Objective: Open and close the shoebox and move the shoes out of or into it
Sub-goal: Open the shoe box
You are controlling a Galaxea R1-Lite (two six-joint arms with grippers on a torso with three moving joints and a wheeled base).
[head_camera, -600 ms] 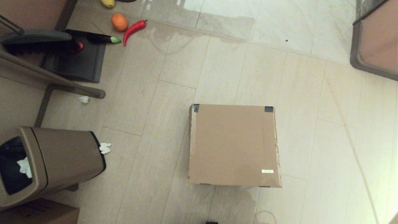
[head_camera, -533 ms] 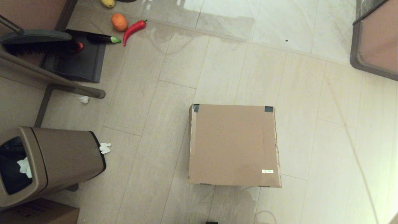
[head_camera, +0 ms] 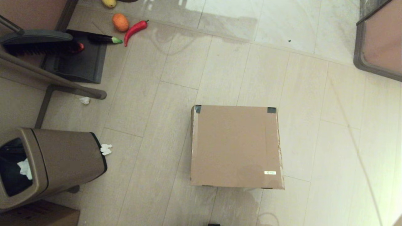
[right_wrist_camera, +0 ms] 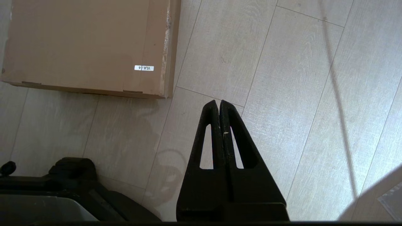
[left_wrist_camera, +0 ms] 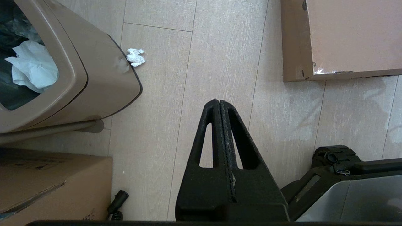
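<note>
opening comes first: the box [head_camera: 235, 146] sits shut on the floor, mid-right of the head view, lid flat, shoes not in sight, prob inside. both arms hang low by the base, neither touching it. left gripper [left_wrist_camera: 219, 103] and right gripper [right_wrist_camera: 219, 103] are each pressed together, holding nothing. spread one b4 you reach, then catch the lid's near edge w/ a fingertip and lift slow so the box doesn't slide.

The left gripper [left_wrist_camera: 219, 102] and right gripper [right_wrist_camera: 218, 102] are hanging low, fingers pressed together, pointing downward.
</note>
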